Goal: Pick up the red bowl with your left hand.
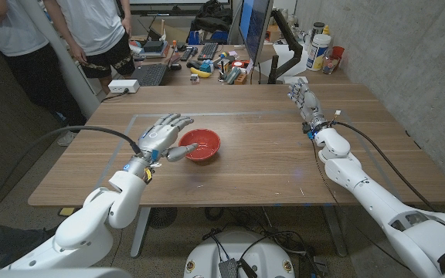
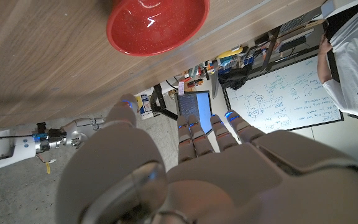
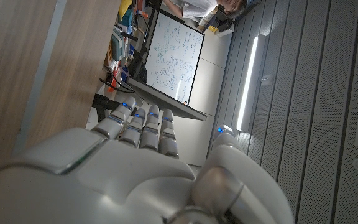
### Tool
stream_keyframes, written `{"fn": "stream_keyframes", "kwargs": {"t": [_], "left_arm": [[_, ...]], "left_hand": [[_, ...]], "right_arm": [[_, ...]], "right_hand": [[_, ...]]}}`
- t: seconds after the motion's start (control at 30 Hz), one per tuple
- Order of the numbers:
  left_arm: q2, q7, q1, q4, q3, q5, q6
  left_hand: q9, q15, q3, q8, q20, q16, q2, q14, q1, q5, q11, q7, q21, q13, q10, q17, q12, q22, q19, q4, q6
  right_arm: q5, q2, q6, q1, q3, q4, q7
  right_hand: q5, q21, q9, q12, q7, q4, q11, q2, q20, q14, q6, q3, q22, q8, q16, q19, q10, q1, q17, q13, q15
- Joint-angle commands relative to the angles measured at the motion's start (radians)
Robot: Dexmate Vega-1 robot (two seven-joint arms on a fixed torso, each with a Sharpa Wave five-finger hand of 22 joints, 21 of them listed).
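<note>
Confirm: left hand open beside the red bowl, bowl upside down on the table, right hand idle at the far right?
Not quite: the red bowl stands upright, its hollow showing in the head view. The rest holds: left hand open beside it, right hand idle far right.

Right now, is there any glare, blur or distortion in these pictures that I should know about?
Head view: even light, sharp, soft shadow under the red bowl. Left wrist view: white glare spots inside the bowl; the left hand is close and soft, the picture turned upside down. Right wrist view: bright ceiling strip light, right hand slightly blurred.
</note>
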Motion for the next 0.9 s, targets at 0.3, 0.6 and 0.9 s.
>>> {"fn": "stream_keyframes", "kwargs": {"t": [0.3,0.6,0.9], "left_arm": [[0.027,-0.038,-0.003,-0.015,0.033,0.045,0.080],[0.043,-0.057,-0.011,-0.013,0.043,0.037,0.092],[0.055,-0.062,-0.025,0.000,0.060,0.009,0.076]], "left_hand": [[0.005,-0.062,0.003,0.004,0.003,0.004,0.004,0.012,0.015,0.000,-0.005,-0.008,0.005,0.003,0.015,0.000,0.004,0.002,0.002,-0.005,0.014],[0.004,-0.056,0.002,0.004,0.006,0.003,0.004,0.012,0.017,0.001,0.002,-0.003,0.005,0.003,0.015,0.000,0.001,0.002,0.003,-0.005,0.019],[0.004,-0.054,0.002,0.001,0.011,0.001,0.004,0.012,0.020,0.001,0.004,-0.004,0.003,0.003,0.014,0.000,-0.002,0.001,0.000,-0.005,0.020]], "right_arm": [[-0.004,0.001,-0.002,-0.004,-0.002,-0.006,-0.008],[-0.010,0.007,-0.001,0.000,-0.007,-0.002,-0.014],[-0.011,0.012,0.004,-0.002,-0.007,-0.003,-0.018]], "right_hand": [[0.009,-0.002,0.004,0.000,0.001,-0.002,-0.002,0.006,-0.001,0.007,0.014,0.001,0.005,0.001,0.005,0.007,0.012,-0.003,0.002,0.005,0.003],[0.009,-0.001,0.004,0.002,0.000,-0.003,-0.004,0.006,-0.002,0.013,0.018,0.000,0.005,0.002,0.006,0.009,0.018,-0.003,0.002,0.005,0.000],[0.010,-0.001,0.004,0.002,-0.001,-0.004,-0.006,0.006,-0.003,0.014,0.020,0.000,0.005,0.002,0.006,0.010,0.019,-0.003,0.002,0.005,-0.001]]}}
